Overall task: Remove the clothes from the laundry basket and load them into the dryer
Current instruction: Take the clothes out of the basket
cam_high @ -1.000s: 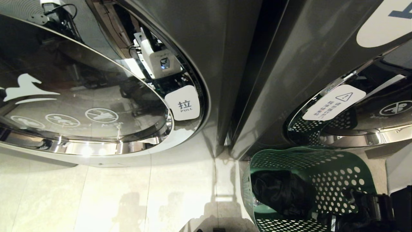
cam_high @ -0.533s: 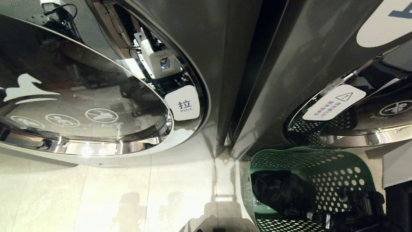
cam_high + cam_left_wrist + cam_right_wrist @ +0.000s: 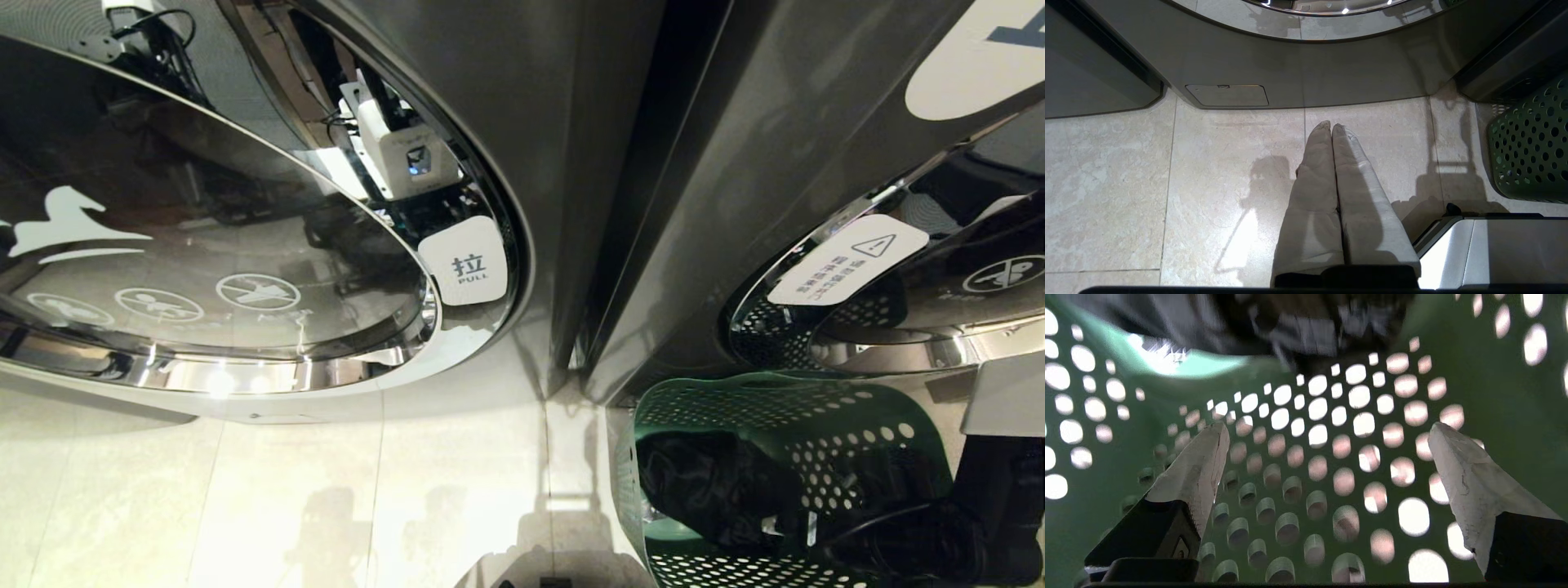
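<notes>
The right gripper (image 3: 1327,433) is reaching, fingers spread wide and empty, inside the green laundry basket (image 3: 784,408) near dark clothes (image 3: 710,490); the left gripper (image 3: 1331,126) is hanging closed over the floor (image 3: 1167,183).

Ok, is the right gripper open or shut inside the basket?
Open: the right gripper has its fingers spread wide with only the green basket wall between them.

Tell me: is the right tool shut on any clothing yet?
No. The right tool stands wide open inside the green basket, with nothing between its fingers.
</notes>
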You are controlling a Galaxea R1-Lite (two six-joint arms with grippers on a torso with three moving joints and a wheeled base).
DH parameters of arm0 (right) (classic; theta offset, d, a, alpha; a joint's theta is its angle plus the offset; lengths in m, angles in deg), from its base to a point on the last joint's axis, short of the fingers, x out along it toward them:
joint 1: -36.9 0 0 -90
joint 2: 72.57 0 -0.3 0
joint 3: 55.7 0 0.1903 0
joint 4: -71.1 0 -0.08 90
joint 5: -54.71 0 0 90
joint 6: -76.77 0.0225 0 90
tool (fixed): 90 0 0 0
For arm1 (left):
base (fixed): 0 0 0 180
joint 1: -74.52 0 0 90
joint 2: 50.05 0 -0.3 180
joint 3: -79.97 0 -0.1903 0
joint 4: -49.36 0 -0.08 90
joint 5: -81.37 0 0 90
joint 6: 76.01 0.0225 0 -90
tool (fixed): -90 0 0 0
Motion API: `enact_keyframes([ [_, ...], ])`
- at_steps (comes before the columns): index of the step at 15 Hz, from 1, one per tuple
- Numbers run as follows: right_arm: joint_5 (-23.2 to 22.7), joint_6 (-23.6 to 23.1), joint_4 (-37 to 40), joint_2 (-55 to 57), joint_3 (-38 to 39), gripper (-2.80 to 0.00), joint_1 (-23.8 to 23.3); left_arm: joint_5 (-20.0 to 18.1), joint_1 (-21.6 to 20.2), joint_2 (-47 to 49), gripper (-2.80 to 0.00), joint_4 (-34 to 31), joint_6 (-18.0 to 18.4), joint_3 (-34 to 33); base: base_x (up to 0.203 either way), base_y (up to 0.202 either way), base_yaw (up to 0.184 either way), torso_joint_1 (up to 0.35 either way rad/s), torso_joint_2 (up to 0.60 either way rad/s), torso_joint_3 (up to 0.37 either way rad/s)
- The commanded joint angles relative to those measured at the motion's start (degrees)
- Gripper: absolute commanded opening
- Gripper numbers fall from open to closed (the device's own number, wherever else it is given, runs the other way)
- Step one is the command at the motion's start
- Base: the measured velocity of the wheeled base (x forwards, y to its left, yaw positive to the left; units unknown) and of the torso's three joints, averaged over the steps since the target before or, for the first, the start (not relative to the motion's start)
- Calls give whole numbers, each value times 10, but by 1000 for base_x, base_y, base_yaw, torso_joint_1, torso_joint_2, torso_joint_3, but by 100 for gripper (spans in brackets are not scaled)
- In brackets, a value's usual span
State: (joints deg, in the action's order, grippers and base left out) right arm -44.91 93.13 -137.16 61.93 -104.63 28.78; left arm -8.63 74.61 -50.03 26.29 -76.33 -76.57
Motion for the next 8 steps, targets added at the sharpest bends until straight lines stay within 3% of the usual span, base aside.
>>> enact_keyframes([
  [1, -1, 1, 12, 20, -32, 0, -1, 0, 0, 0, -280, 0, 0, 0, 0, 0, 0, 0, 0, 0],
  [5, -5, 1, 58, 48, -99, 0, -6, 0, 0, 0, -280, 0, 0, 0, 0, 0, 0, 0, 0, 0],
  [8, -33, -9, 75, 52, -129, 0, -13, 0, 0, 0, -280, 0, 0, 0, 0, 0, 0, 0, 0, 0],
])
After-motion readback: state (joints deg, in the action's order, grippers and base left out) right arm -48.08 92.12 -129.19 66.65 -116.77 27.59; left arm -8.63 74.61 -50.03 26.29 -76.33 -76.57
